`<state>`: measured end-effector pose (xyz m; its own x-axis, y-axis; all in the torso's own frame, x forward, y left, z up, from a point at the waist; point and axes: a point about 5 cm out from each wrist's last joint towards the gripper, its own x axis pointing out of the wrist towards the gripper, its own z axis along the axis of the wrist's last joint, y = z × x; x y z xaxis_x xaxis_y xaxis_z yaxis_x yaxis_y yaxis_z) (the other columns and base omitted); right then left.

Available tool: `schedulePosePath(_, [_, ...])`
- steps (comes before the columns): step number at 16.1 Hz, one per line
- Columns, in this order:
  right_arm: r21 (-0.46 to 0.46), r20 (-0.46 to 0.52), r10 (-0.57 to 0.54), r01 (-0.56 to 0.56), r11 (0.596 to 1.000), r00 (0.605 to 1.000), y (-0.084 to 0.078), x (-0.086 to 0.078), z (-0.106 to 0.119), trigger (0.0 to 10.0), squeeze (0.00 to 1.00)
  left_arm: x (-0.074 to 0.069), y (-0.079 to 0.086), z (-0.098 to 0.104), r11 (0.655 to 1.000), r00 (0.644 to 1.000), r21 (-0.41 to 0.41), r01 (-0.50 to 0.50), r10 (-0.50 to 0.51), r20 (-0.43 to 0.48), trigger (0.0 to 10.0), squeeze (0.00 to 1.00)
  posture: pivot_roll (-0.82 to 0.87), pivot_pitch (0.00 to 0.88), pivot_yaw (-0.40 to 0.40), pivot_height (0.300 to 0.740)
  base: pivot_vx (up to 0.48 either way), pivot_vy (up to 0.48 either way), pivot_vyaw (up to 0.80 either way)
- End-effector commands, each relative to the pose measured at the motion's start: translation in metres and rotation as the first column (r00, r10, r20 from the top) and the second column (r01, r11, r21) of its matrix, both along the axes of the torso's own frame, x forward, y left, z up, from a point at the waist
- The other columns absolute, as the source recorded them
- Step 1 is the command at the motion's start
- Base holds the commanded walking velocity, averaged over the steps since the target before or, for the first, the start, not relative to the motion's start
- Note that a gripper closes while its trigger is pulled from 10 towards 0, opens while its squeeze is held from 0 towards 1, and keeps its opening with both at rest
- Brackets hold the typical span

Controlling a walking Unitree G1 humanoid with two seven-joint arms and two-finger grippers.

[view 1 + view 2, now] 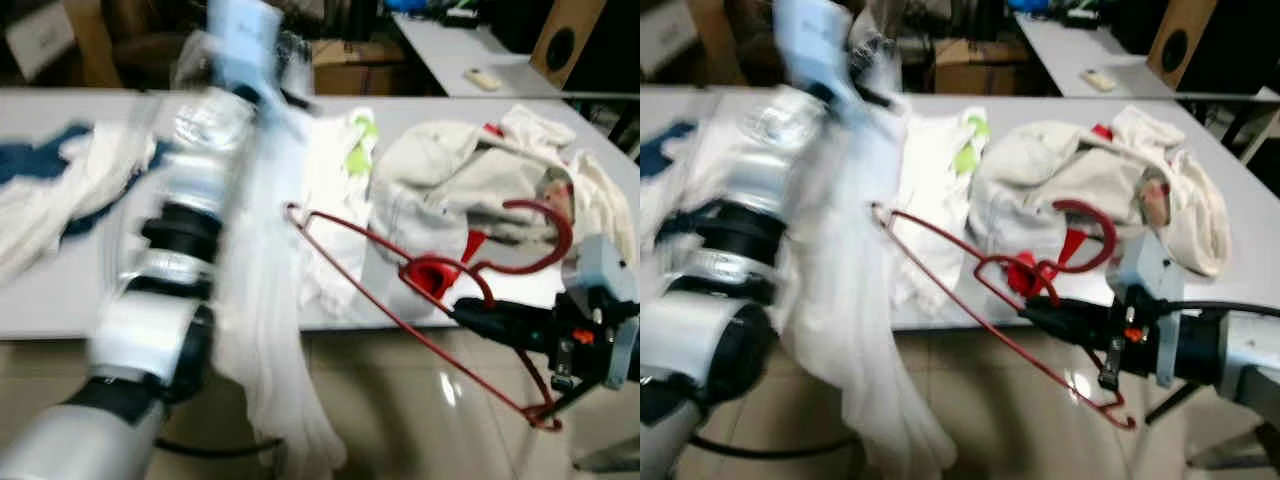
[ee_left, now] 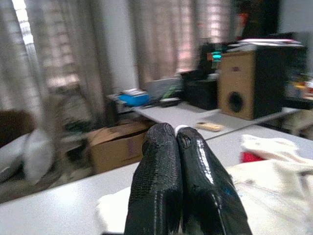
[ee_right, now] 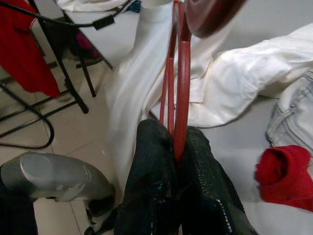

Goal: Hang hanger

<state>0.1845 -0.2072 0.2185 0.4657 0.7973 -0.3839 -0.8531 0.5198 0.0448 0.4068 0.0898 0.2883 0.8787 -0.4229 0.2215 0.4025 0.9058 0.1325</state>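
My right gripper [image 1: 466, 309] is shut on a red wire hanger [image 1: 432, 272] just off the table's front edge. The hanger's hook [image 1: 558, 232] curves up over the clothes pile, and its far corner reaches toward the white garment. In the right wrist view the red wires [image 3: 179, 93] run out from between the closed fingers [image 3: 151, 161]. My left arm [image 1: 190, 230] is raised and blurred on the left. Its gripper [image 2: 176, 139] is shut on a long white garment [image 1: 270, 330], which hangs from high up down past the table edge toward the floor.
The grey table [image 1: 60, 290] carries a cream clothes pile [image 1: 450, 170], a white shirt with green print [image 1: 335, 170] and blue-and-white cloth [image 1: 60, 170]. Cardboard boxes [image 1: 350, 65], a second table [image 1: 450, 55] and a speaker [image 1: 565, 40] stand behind. Glossy tile floor [image 1: 420, 420] lies below.
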Motion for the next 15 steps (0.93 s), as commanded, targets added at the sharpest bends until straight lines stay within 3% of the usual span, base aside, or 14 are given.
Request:
schedulePosePath(1, [-0.005,0.011,0.027,-0.027,1.0,1.0,0.005,0.0,0.001,10.0,0.0,0.001,0.012,0.017,1.0,0.997,-0.008,-0.027,0.028,0.067,10.0,0.0,-0.03,0.0,0.011,0.74,0.379,0.0,0.0])
schedulePosePath(5, [-0.02,0.053,-0.036,0.037,0.999,0.998,0.013,0.023,-0.009,10.0,0.0,0.0,0.007,0.023,1.0,0.996,-0.021,0.011,-0.009,0.09,10.0,0.0,-0.03,0.0,0.006,0.74,0.374,0.0,0.0])
schedulePosePath(10, [-0.024,0.128,-0.013,0.016,1.0,0.992,0.024,0.044,-0.005,10.0,0.0,-0.002,0.01,0.05,0.999,0.985,-0.04,0.032,-0.025,0.171,10.0,0.0,-0.01,0.0,-0.01,0.74,0.373,0.0,0.0])
schedulePosePath(12, [-0.019,0.169,0.009,-0.006,1.0,0.986,0.028,0.052,0.003,10.0,0.0,-0.007,0.011,0.066,0.997,0.977,-0.043,0.069,-0.059,0.204,10.0,0.0,-0.01,0.0,-0.02,0.74,0.182,0.0,0.0])
schedulePosePath(13, [-0.017,0.19,0.06,-0.058,0.998,0.98,0.034,0.056,0.012,10.0,0.0,-0.016,0.006,0.078,0.993,0.966,0.002,0.118,-0.115,0.23,10.0,0.0,-0.01,0.0,-0.024,0.74,0.0,0.0,0.0])
schedulePosePath(15, [-0.042,0.196,0.096,-0.09,0.995,0.976,0.038,0.06,0.016,10.0,0.0,-0.024,0.004,0.086,0.985,0.953,0.012,0.171,-0.168,0.251,10.0,0.0,-0.01,0.0,-0.026,0.74,0.0,0.0,0.0])
